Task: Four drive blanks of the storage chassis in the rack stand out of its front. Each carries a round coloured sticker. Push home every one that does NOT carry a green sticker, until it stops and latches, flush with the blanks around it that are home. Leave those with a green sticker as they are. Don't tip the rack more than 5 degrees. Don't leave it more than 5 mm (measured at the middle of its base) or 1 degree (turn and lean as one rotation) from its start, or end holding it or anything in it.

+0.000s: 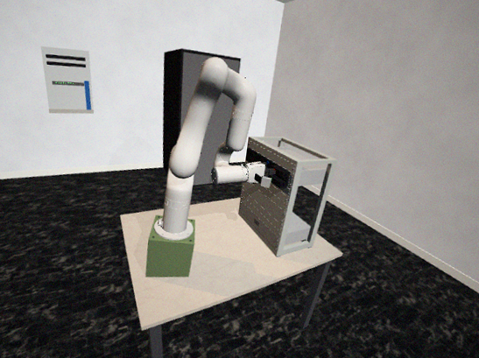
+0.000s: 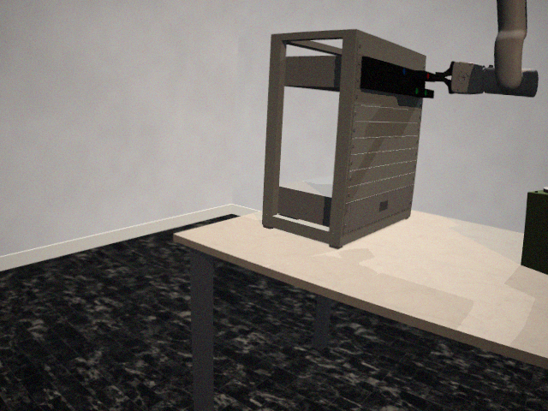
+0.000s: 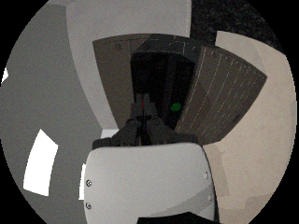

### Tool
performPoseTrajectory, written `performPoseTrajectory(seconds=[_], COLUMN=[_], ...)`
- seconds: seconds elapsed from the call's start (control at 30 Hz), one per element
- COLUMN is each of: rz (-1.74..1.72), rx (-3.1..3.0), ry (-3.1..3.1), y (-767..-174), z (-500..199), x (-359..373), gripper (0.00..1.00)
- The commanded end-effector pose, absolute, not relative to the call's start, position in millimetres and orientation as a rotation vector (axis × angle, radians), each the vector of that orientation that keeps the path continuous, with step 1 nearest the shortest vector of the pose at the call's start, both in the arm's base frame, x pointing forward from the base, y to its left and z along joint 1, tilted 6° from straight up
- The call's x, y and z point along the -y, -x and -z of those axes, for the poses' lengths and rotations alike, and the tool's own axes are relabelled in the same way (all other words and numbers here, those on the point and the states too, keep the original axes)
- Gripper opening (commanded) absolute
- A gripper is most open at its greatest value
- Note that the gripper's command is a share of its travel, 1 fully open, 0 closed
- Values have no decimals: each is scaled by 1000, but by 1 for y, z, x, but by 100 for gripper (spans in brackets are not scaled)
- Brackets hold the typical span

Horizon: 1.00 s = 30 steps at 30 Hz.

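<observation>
The grey rack (image 1: pixel 285 228) (image 2: pixel 271 133) stands on the table, with the black storage chassis (image 1: pixel 285 167) (image 2: pixel 380 77) in its top front slot. In the exterior view, a blank with a red sticker (image 2: pixel 427 75) and one with a green sticker (image 2: pixel 424 92) stand out of the chassis front. A blue sticker (image 2: pixel 403 70) shows further along. My gripper (image 1: pixel 275 177) (image 2: pixel 437 77) (image 3: pixel 142 101) is shut and empty. Its fingertips are level with the red-sticker blank and right at its face. In the wrist view the fingers hide that sticker, and the green sticker (image 3: pixel 176 107) shows to their right.
The table (image 1: pixel 219 265) (image 2: pixel 420 265) carries the rack at its far right corner and the arm's green base block (image 1: pixel 169 254) (image 2: pixel 536 229). Grey blanking panels (image 2: pixel 380 145) cover the rack front below the chassis. A dark cabinet (image 1: pixel 173 95) stands behind the arm.
</observation>
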<state>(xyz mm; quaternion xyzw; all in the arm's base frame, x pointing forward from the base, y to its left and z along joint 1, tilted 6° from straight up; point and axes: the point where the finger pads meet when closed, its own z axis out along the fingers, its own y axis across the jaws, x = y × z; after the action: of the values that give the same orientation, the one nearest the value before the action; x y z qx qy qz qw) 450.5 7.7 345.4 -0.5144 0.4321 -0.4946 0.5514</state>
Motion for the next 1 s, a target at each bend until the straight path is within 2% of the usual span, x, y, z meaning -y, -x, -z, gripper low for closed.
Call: performPoseTrajectory(seconds=[0.0, 0.97], rz=[1171, 1171], rx=[-1021, -1021], ry=[1216, 1216], y=[-454, -467], z=[-346, -347], x=[-8, -9], gripper=[0, 0])
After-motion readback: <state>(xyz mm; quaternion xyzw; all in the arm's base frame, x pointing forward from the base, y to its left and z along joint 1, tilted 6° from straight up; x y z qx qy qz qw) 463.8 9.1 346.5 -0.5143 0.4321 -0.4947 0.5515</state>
